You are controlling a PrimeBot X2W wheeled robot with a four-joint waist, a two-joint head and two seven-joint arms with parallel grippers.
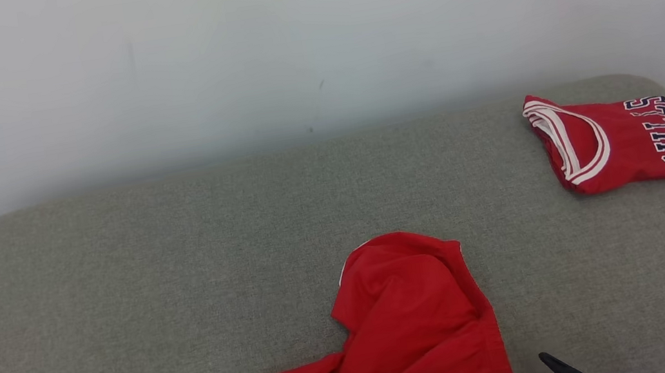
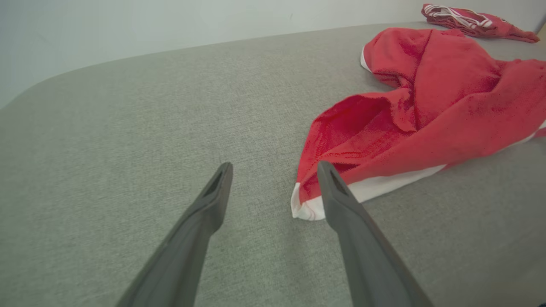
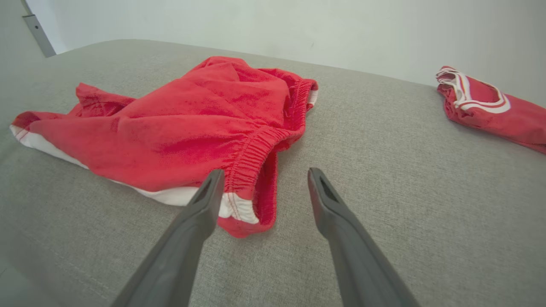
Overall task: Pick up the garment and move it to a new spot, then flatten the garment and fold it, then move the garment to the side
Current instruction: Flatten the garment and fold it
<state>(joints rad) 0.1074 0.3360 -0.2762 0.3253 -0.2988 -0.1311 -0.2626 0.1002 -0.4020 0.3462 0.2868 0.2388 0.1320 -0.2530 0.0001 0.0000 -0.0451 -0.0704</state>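
Garment (image 1: 416, 318) crumpled; left gripper (image 2: 275, 166), right gripper (image 3: 265, 172) spread wide, empty.

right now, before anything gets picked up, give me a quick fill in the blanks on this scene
The folded jersey reads ____ in dark letters.
The crumpled garment is ____ with white trim.
The left gripper and the right gripper both stand ____, holding nothing.
Both garments lie on a ____ fabric surface.
Missing words: BULLS; red; open; grey.
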